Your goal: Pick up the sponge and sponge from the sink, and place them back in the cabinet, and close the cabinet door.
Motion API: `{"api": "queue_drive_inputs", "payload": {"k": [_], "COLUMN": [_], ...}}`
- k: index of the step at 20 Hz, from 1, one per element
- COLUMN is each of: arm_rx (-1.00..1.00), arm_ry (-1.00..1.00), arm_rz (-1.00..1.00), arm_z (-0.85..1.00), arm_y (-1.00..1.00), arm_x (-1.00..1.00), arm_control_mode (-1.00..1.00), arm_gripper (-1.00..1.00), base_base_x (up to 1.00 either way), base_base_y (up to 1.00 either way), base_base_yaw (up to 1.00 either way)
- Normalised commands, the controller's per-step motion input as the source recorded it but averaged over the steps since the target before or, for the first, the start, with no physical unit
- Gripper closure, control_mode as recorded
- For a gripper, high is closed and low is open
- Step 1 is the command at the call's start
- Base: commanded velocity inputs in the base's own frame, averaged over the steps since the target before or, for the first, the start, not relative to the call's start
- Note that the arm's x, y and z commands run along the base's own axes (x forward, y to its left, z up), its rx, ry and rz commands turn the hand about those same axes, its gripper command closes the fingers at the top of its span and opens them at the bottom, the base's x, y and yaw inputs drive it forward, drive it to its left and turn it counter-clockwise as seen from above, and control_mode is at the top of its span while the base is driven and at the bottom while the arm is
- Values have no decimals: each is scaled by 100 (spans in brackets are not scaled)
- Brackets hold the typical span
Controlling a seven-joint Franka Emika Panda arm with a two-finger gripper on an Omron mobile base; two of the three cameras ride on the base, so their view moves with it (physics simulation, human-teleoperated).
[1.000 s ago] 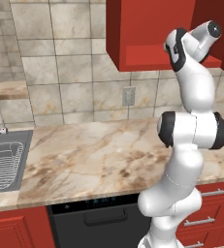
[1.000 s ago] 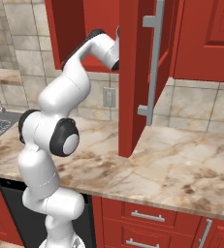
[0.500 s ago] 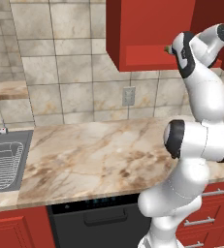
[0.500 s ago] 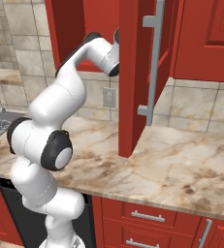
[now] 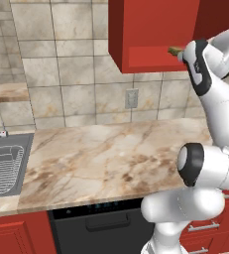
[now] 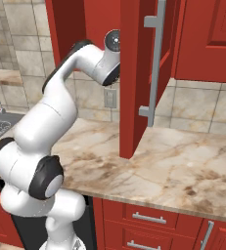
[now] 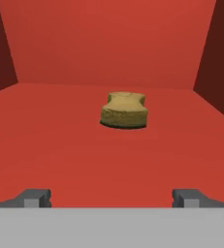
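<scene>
One tan sponge lies on the cabinet shelf, apparently alone; the pincer gapes wide, holding nothing, short of it.

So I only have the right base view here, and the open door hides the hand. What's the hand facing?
Observer: The hand view looks into the cabinet, where a tan sponge lies on the red shelf.
Operator: Is the gripper holding it?
Observer: No. The gripper is open and the sponge lies apart, ahead of the fingertips.
Operator: Any sponge left in the sink?
Observer: The left base view shows the sink with its wire rack; I see no sponge in the part shown.
</scene>
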Motion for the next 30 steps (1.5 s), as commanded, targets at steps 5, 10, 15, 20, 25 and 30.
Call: {"api": "queue_drive_inputs", "payload": {"k": [5,10,15,20,25,30], "arm_rx": [-7,-1,0,0,0,1], "arm_ry": [1,4,6,9,12,8], "arm_rz": [0,0,0,0,-2,-11], "arm_z": [17,20,18,21,12,0], "arm_y": [43,53,41,36,35,12], "arm_x": [-47,-41,-57,-56,-51,-56], "arm_control_mode": [-100,-100,-100,-100,-100,-100], "arm_gripper": [-100,-100,-100,-100,-100,-100], "base_base_x": [0,0,0,0,0,0], "base_base_y": [0,0,0,0,0,0], "base_base_yaw": [0,0,0,0,0,0]}}
